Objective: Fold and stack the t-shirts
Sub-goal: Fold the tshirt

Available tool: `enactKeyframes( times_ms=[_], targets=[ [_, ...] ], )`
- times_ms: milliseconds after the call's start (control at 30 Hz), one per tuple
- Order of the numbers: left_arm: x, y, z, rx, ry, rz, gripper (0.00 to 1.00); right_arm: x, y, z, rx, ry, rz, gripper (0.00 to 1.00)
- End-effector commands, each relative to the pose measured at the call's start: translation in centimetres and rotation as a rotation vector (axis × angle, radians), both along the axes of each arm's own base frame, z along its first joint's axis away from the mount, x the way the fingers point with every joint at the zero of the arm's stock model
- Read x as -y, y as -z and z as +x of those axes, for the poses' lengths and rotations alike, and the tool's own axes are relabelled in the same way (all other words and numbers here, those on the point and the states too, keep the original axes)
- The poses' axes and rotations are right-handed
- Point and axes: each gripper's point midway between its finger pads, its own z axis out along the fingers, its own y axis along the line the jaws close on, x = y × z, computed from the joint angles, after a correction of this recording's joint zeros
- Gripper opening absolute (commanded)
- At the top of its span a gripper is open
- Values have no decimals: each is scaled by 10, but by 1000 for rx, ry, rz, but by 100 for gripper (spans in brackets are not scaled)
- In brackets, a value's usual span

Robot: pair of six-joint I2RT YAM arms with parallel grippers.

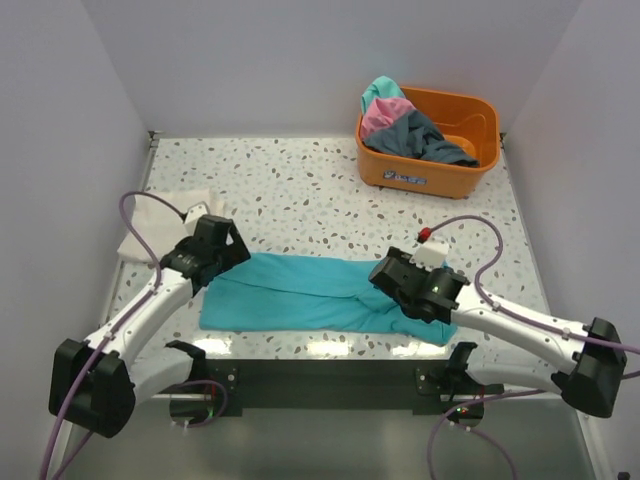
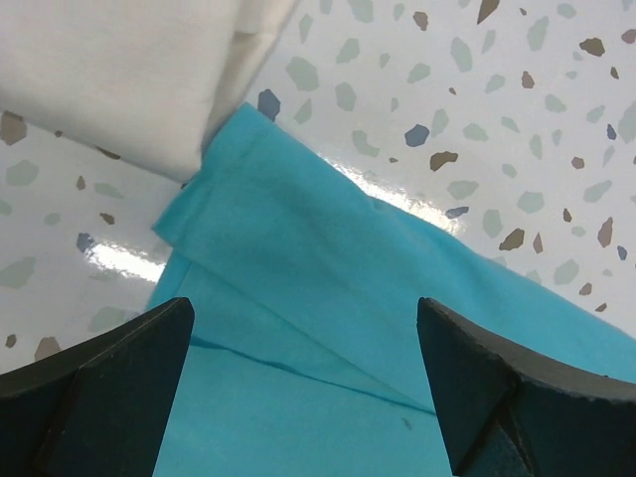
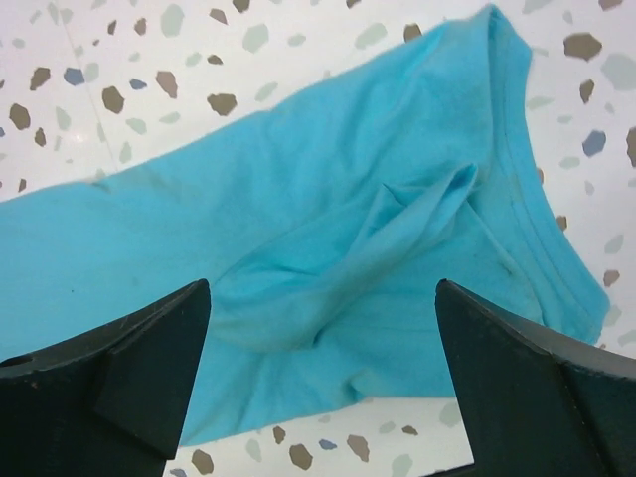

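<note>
Currently left claw [image 2: 303, 308] and right claw [image 3: 323, 290] gape wide, empty, over the folded teal t-shirt [image 1: 300, 292].

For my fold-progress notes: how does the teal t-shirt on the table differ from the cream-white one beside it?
The teal t-shirt stretches in a long band across the near side of the table; the cream-white t-shirt is a smaller, compact piece at the left edge. The teal one is rumpled at its collar end, while the cream-white one looks smooth. Both lie flat on the table, unheld.
</note>
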Motion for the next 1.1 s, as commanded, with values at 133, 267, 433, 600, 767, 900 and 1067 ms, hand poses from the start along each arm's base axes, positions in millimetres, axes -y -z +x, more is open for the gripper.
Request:
enactKeyframes(
  times_ms=[133,267,433,600,767,900,1067],
  targets=[
    [37,8,31,15,122,-67,100,-34,19,58,-74,-146,79,99],
    [34,19,34,-6,118,-41,100,-30,57,44,-241,-148,26,99],
    [24,28,32,-27,87,5,100,-10,76,-14,-370,-127,88,98],
    [19,30,30,-31,77,29,100,6,63,-42,-313,-97,204,99],
    [15,28,32,-35,73,55,100,1,57,-44,-298,-135,242,99],
    [21,25,36,-26,97,40,100,8,33,-20,-242,-108,134,99],
    [27,33,36,-48,127,26,100,10,30,7,-242,-115,44,99]
  ],
)
